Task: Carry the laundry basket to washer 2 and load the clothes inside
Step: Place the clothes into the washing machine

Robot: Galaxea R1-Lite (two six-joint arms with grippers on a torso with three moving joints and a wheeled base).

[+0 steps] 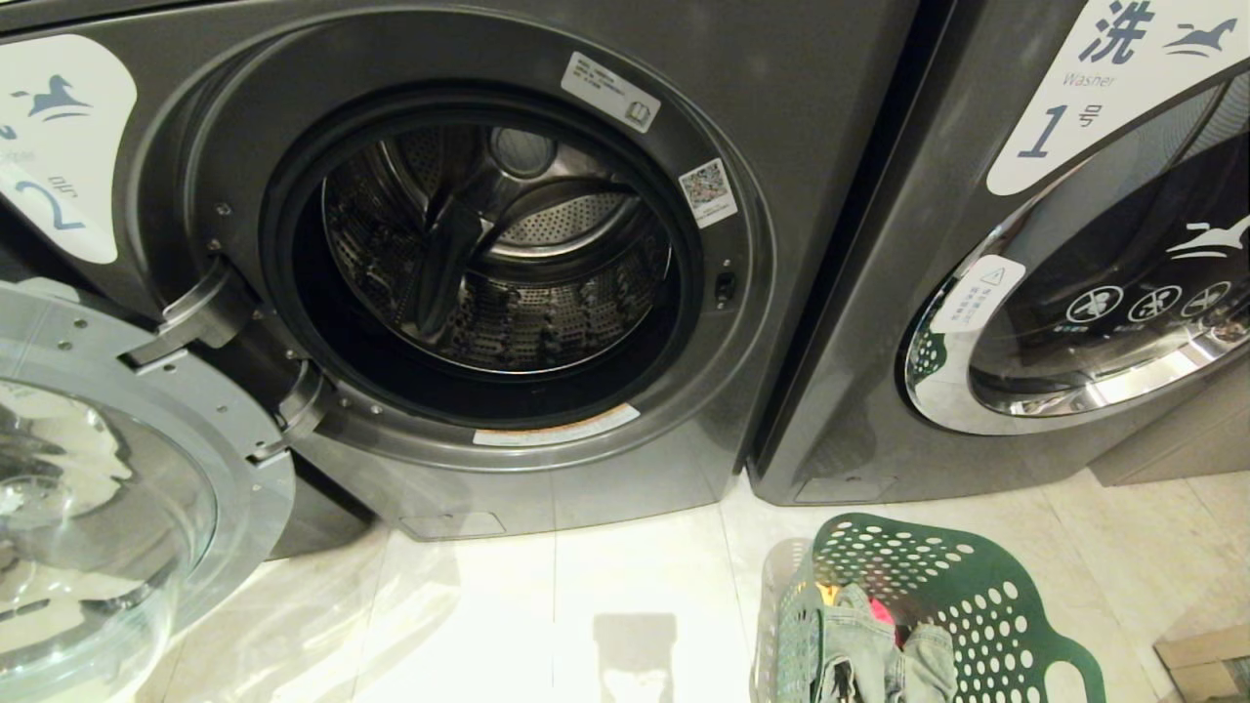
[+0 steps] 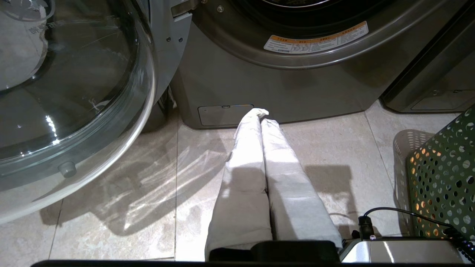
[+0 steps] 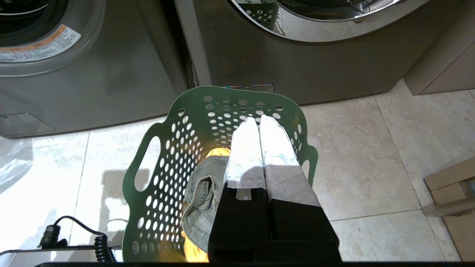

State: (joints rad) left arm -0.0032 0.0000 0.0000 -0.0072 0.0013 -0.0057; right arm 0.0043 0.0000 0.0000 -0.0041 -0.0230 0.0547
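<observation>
Washer 2 (image 1: 820, 127) stands straight ahead with its round door (image 1: 107, 488) swung open to the left and its steel drum (image 1: 498, 254) bare inside. On the floor at the lower right sits the green perforated laundry basket (image 1: 977, 596) (image 3: 174, 148), in front of the gap between the two machines. The clothes (image 1: 859, 644) lie in it: grey denim (image 3: 202, 200) over yellow cloth, with a bit of red-pink. My right gripper (image 3: 258, 119) hangs shut above the basket, holding nothing. My left gripper (image 2: 261, 113) is shut and empty over the tiles before washer 2 (image 2: 230, 81).
Washer 1 (image 1: 879, 293) stands to the right with its door shut. A cardboard box (image 1: 1206, 659) lies at the far right on the floor. The open glass door (image 2: 66, 92) juts out to the left of my left gripper. Pale tiles (image 1: 586, 605) lie between the basket and the door.
</observation>
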